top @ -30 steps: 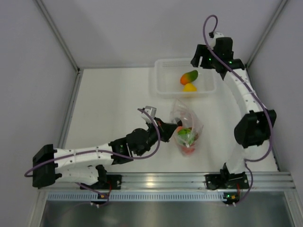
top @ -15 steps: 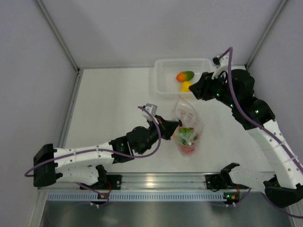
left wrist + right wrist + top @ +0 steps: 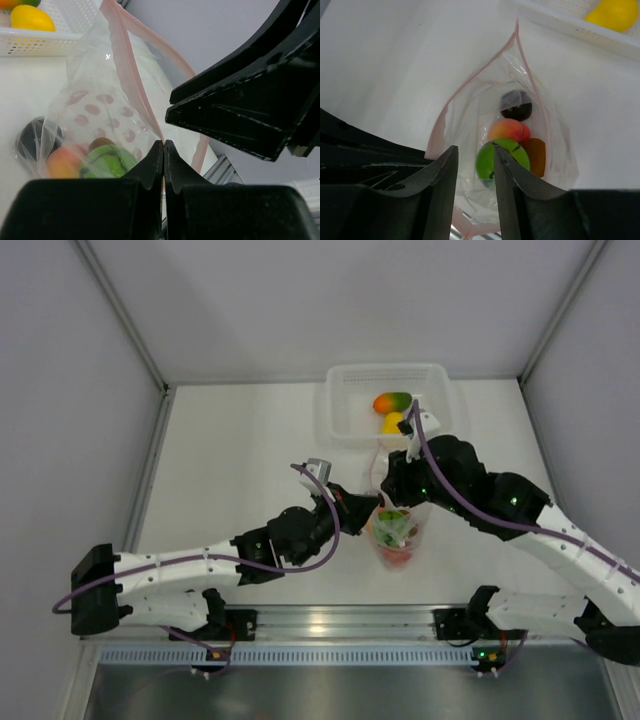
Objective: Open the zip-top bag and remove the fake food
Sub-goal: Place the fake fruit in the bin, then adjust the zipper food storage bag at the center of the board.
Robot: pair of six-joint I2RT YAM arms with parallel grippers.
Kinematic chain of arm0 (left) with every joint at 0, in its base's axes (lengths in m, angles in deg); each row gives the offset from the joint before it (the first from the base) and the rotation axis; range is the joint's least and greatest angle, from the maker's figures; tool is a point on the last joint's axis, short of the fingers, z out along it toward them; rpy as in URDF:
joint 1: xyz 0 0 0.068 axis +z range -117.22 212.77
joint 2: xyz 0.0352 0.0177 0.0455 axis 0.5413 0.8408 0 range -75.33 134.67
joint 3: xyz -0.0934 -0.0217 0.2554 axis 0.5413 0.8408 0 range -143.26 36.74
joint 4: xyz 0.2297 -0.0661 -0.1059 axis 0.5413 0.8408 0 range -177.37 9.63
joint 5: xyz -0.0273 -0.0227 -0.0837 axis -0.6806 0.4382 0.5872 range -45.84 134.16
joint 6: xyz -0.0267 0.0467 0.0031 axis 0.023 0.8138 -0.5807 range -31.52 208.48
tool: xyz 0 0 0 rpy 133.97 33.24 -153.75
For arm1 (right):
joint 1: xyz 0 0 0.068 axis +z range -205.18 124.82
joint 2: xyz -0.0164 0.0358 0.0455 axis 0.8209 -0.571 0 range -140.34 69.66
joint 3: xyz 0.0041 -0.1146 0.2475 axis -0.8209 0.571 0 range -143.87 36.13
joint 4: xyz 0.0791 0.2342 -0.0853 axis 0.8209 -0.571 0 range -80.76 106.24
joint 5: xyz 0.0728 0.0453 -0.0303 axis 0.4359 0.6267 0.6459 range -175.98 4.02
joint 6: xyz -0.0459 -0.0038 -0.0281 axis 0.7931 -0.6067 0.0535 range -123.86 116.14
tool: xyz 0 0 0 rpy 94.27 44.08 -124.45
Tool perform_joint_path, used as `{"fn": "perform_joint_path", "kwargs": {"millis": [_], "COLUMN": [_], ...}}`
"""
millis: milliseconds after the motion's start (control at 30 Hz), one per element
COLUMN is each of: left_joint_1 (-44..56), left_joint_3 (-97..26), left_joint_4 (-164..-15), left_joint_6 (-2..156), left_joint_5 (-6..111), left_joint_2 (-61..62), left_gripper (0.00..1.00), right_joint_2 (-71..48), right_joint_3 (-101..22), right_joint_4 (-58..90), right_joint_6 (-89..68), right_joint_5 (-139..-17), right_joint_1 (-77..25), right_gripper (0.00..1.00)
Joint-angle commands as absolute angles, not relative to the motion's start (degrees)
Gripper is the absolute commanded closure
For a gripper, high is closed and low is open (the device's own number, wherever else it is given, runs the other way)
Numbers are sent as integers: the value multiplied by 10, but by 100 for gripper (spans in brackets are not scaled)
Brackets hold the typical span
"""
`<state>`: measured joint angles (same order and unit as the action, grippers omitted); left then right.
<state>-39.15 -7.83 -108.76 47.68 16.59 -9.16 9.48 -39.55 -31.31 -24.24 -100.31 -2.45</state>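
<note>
The left gripper (image 3: 163, 145) keeps its fingers pinched shut on the pink edge of the zip-top bag (image 3: 470, 112). The right gripper (image 3: 475, 152) has swung from the tray (image 3: 338, 405) behind the bag to the bag's open mouth. Its fingers are narrowed, apart and empty, ready for the fake food (image 3: 509, 131) inside.

I see a matte white tabletop (image 3: 230, 460) boxed in by plain pale grey panel walls at the back (image 3: 330, 300), left (image 3: 60, 420) and right (image 3: 600, 390), joined by slim silver metal corner struts (image 3: 122, 315). A silver aluminium rail (image 3: 340, 620) along the near edge catches a soft glare, with a brushed grey metal sheet (image 3: 340, 690) below it.
</note>
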Motion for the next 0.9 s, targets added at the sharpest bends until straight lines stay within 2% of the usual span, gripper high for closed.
{"fn": "perform_joint_path", "kwargs": {"millis": [0,300,433,867], "left_joint_1": [-389,-389,-389,-390], "left_joint_3": [-97,-88,-88,-60], "left_joint_4": [-1115,-1120,-1125,-1157], "left_joint_6": [466,470,466,417], "left_joint_5": [174,168,174,198], "left_joint_2": [-100,-114,-110,-122], "left_gripper": [100,100,100,100], "right_joint_2": [111,97,57,8], "right_joint_3": [-375,-322,-331,-290], "right_joint_4": [-350,-353,-397,-389], "right_joint_6": [-257,-293,-300,-319], "right_joint_5": [-1056,-1035,-1064,-1083], "right_joint_1": [-15,-2,16,-3], "right_gripper": [65,66,63,57]}}
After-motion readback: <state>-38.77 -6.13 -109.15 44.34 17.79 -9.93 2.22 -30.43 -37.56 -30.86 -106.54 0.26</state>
